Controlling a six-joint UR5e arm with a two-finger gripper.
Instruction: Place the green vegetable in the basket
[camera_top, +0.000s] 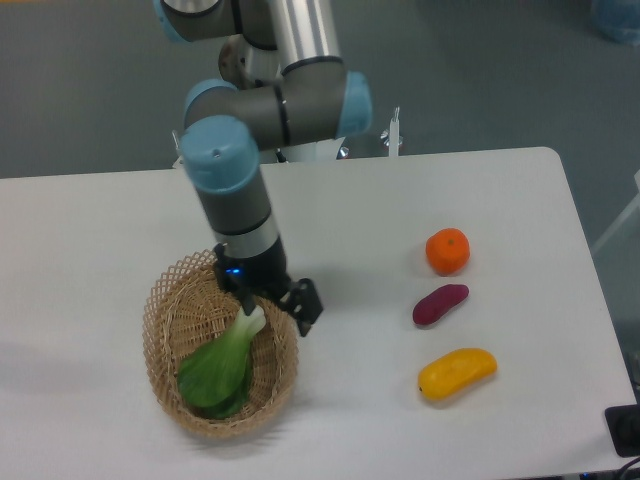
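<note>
The green vegetable (218, 366) lies inside the basket (163, 300), leaves toward the front and its pale stem pointing up-right toward the rim. My gripper (274, 308) hovers over the basket's right rear rim, just above the stem end. Its jaws are spread apart, one finger (306, 306) out past the rim and the other by the stem, and nothing is held between them.
On the right side of the white table sit an orange (447, 250), a purple oblong vegetable (440, 304) and a yellow oblong fruit (456, 372) in a column. The table's front and right edges are close to them.
</note>
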